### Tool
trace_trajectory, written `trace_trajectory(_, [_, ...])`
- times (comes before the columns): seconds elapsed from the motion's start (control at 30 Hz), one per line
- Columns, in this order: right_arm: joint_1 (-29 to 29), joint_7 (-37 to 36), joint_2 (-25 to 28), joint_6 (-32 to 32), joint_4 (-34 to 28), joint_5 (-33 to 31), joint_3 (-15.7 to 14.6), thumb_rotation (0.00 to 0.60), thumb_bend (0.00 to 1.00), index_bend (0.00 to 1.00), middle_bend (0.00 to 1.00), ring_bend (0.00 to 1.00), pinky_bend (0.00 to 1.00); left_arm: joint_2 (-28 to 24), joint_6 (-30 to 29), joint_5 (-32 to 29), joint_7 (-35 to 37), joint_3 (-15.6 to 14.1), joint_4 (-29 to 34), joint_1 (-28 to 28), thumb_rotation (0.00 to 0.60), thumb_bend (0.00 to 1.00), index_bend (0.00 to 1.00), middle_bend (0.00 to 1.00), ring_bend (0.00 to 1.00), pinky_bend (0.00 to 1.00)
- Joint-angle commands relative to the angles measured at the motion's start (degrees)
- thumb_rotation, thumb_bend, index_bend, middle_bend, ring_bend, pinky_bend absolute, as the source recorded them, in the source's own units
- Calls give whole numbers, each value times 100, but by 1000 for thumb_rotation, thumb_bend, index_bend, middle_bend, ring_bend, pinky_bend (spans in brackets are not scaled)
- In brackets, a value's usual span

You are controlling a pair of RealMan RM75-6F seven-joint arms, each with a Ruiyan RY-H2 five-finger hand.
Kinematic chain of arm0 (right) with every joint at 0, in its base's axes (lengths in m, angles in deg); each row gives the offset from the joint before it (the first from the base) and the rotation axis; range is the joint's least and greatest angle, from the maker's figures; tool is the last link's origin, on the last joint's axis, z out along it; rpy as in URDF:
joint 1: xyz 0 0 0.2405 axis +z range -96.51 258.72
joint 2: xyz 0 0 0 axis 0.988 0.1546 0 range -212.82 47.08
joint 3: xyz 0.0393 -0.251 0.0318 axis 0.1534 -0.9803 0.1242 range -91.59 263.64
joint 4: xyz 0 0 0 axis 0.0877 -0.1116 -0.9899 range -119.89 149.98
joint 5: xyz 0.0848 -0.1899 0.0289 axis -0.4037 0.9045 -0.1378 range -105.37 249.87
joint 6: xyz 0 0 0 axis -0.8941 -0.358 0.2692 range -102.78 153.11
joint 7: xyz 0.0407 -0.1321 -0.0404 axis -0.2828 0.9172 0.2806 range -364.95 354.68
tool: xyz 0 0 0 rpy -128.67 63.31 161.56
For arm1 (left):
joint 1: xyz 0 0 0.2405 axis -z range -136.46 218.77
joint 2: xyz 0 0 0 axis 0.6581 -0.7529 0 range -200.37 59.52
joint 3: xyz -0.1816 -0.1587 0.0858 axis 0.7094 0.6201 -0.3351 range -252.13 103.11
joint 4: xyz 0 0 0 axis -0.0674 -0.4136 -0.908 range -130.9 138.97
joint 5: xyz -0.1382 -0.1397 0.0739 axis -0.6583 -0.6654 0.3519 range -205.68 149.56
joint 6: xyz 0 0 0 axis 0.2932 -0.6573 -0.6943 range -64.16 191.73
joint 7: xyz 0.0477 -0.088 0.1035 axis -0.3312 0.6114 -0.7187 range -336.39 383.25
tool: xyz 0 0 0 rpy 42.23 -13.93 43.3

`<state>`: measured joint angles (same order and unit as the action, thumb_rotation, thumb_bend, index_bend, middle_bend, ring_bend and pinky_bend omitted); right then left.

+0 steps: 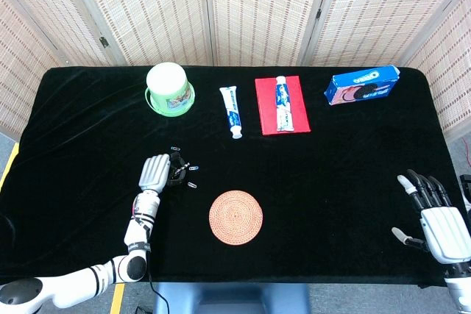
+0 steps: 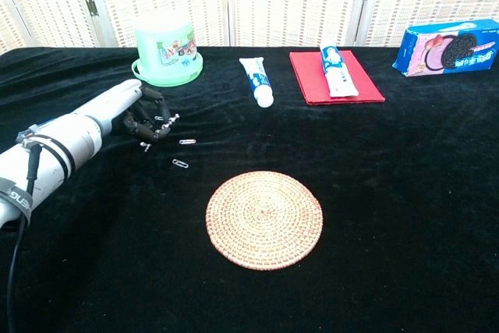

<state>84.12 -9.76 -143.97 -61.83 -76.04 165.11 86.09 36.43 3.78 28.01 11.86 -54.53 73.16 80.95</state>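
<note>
My left hand [image 1: 156, 172] [image 2: 131, 114] hovers low over the black table, left of the middle, with its fingers curled in. A thin silvery rod sticks out from its fingertips, pinched there. Loose paper clips lie just beside the fingers [image 1: 193, 169] [image 1: 192, 184] [image 2: 188, 141] [image 2: 181, 164], and one clip [image 2: 144, 146] shows just below the hand. The woven round coaster [image 1: 235, 216] [image 2: 263, 219] lies to the right of the hand, nearer the front. My right hand [image 1: 434, 215] hangs at the table's front right edge, fingers spread, holding nothing.
At the back stand a green lidded tub [image 1: 170, 88] [image 2: 164, 51], a toothpaste tube [image 1: 232, 110] [image 2: 257, 81], a red cloth [image 1: 266, 108] [image 2: 312, 76] with a second tube [image 1: 281, 103] on it, and a blue biscuit box [image 1: 362, 84] [image 2: 446, 47]. A folding screen closes off the back.
</note>
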Motion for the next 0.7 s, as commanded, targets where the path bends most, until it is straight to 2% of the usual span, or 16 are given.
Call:
trace_trajectory(0.03, [9,-18,10,-13,-17,46,-8,600,178,0,0,0,0,-80,-40,-49,-44,6,373,-36,600,781,874,1000,1000,1000])
trace_trajectory(0.33, [86,-198,75,59,-9,100,-12,600,179,0,0,0,0,124,-42,-155,-183,6,679,93,600,781,874,1000,1000,1000])
trace_trajectory(0.7, [-56,-361,126,-177,65,118,-50,600,179,0,0,0,0,630,271,-113,-70,-70,-90,371,600,781,875,1000,1000,1000])
